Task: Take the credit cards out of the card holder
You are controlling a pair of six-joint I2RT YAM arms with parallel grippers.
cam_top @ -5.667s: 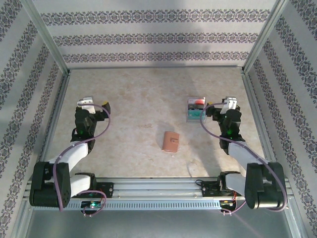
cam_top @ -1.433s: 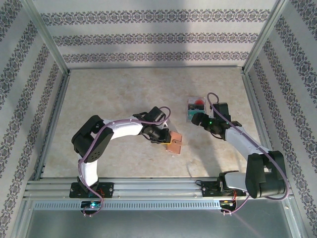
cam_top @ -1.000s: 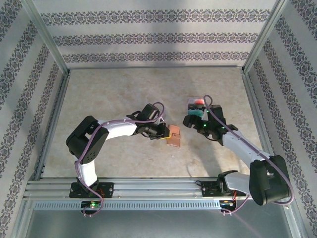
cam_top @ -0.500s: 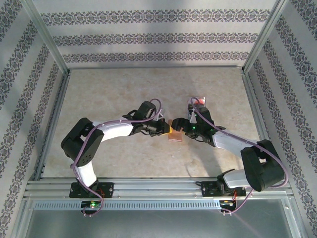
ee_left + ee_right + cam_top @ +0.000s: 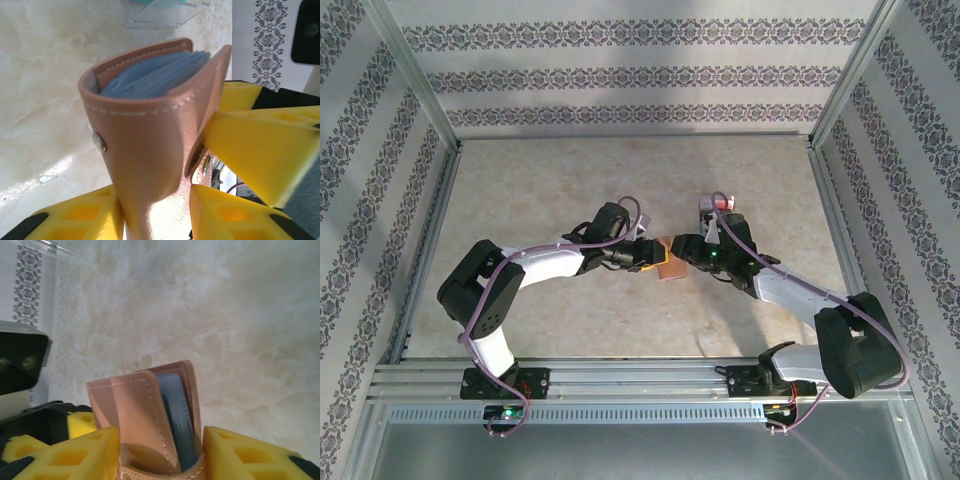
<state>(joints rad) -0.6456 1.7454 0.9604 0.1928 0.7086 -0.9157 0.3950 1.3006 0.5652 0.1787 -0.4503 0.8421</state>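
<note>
- While the card holder (image 5: 666, 265) is held between the two arms at the middle of the top view, the left fingers (image 5: 75, 220) pinch its lower end and the right fingers (image 5: 250, 455) are closing around a flap's edge at the side.
- Its flaps gape, baring grey-blue pockets (image 5: 150, 80); whether credit cards sit inside I cannot tell.
- To do this well, one pair should hold one flap firmly while the other draws the second flap aside slowly, so the pockets face outward and the leather does not slip.
- A clear tray (image 5: 165, 12) lies beyond, at the frame's upper edge.
</note>
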